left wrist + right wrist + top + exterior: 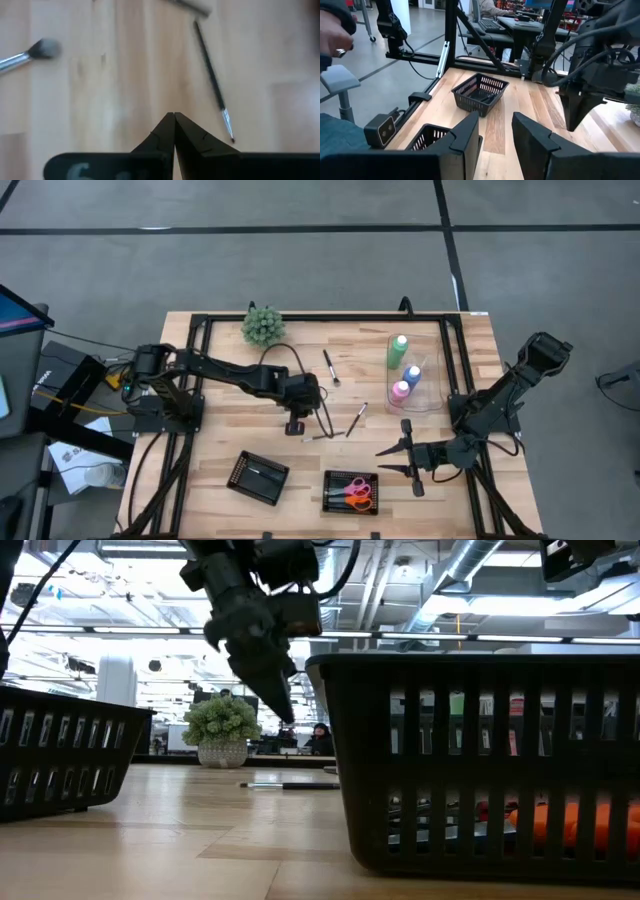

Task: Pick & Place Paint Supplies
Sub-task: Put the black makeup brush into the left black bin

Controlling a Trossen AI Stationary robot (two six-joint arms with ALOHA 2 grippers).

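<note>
The left jaws (pixel 174 119) are pressed fully together with nothing between them, poised just above the bare counter (pixel 220 440). Just beside their tips a thin brush (pixel 212 81) is laid on the wood, its bristle end nearest them and its dark handle running away. Farther off to the other side a second brush (pixel 30 54) with a soft round head is seen, apart from the jaws. In the high view three brushes are scattered around these jaws: one past them (pixel 329 367), one beside them (pixel 356 419) and one just by them (pixel 318 437).

The right jaws (pixel 397 459) are held partly apart over the counter, gripping nothing. Just beside them is a black tray (pixel 351 492) in which the pink and orange scissors (pixel 358 492) are lying. Farther out a second black tray (pixel 258 477) is set. Beyond the right jaws a clear bin (pixel 428 385) is placed, with the green bottle (pixel 398 351), blue bottle (pixel 411 375) and pink bottle (pixel 399 393) grouped at it. At the far edge a plant ball (pixel 263 326) is stood
</note>
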